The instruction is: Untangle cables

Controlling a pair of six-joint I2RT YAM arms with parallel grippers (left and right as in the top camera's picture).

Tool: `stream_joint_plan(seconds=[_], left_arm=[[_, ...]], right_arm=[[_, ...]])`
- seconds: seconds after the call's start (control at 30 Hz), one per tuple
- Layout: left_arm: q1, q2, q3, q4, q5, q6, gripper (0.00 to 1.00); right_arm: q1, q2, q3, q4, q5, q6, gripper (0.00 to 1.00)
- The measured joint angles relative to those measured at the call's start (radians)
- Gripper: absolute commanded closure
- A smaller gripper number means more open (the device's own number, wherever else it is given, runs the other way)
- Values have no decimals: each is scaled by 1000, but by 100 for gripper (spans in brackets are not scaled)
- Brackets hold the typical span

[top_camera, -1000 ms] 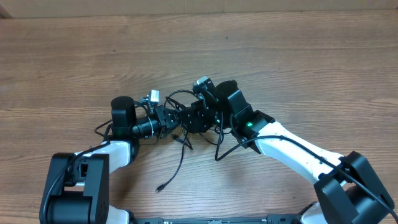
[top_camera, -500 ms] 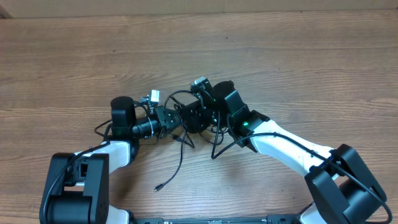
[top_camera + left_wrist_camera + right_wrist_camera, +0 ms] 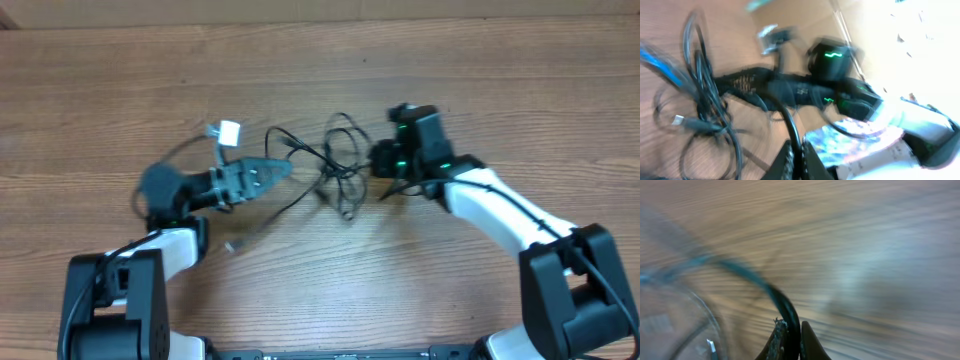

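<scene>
The cables form a loose black tangle on the wooden table between my two arms. My left gripper points right at the tangle's left side. In the left wrist view this gripper is shut on one black cable that runs to the blurred tangle with a silver plug. My right gripper is at the tangle's right side. In the right wrist view it is shut on a black cable. One loose cable end lies toward the front left.
A small white tag sits near the left arm's wrist. The wooden table stretches far behind the arms. Both wrist views are motion-blurred.
The right gripper has shut on a cable. The two grippers have drawn apart, the right one moving rightward, and the tangle has spread out between them.
</scene>
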Motion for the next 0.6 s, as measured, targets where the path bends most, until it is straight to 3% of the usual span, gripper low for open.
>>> stream_joint_plan(seconds=[0.03,0.1,0.2,0.4,0.5,0.6], left_arm=[[44,-22,2,147,22,-95,96],[116,-68,3,275,42,-235,96],[243,-145,3,282,48,-371,96],[369,-196,4,282,77,-466,96],[384,-196,4,282,90,-484,96],[384,-196,4,282,97,-493,96]], right_arm=[[-75,0,-3,-54,14,0,96],[-174,-1,-4,-118,27,0,96],[-336,0,-8,-177,82,1,96],[-512,-14,-10,-243,89,-2,96],[-562,-79,-14,-253,-27,-35,96],[-537,-204,-15,-230,-301,-113,96]])
